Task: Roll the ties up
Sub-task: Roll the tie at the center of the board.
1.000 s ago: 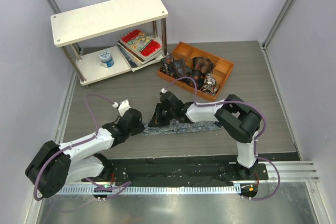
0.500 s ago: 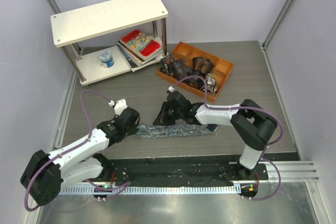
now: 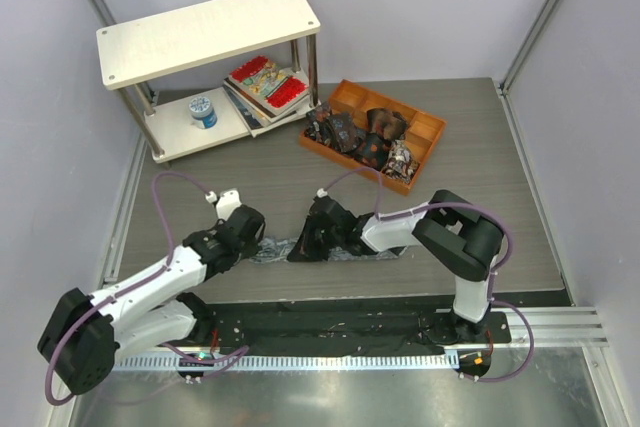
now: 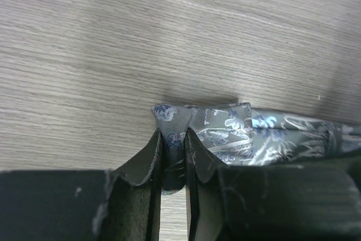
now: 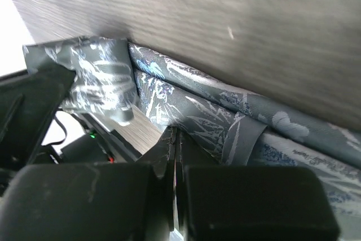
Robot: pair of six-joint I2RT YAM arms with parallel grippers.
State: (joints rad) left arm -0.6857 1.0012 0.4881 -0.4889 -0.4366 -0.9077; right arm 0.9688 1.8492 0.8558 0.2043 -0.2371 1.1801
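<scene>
1. Since half a second ago the right gripper (image 3: pixel 308 243) has shifted slightly toward 6 o'clock over the grey-blue tie (image 3: pixel 275 248) and sunk lower, with its elbow drawn in. The left gripper (image 3: pixel 248 237) has hardly shifted.
2. The left gripper is narrow and pinches the tie's end at the 9 o'clock extreme. In its wrist view the fabric stands up as a small folded hump between the pads (image 4: pixel 198 165). I judge this pinch to be the anchor, so it should stay firm and low, or the core will slip out and the roll will start loose.
3. Just beside it toward 3 o'clock, the right gripper is closed to a sliver on a layer of the tie. A loose turn of cloth bulges at about 10 o'clock in its wrist view.
4. For a tidy roll, the right gripper probably needs to fold that turn over the pinched end squarely, keeping the edges aligned and the slack taut. A skewed start would cone the roll.
5. The remaining length lies flat on the table (image 3: pixel 250 177), running toward 3 o'clock. It should feed straight, not drag sideways.
6. Farther off at 1 o'clock, an orange tray (image 3: pixel 425 125) holds small dark rolls (image 3: pixel 345 132), well apart from this work.
</scene>
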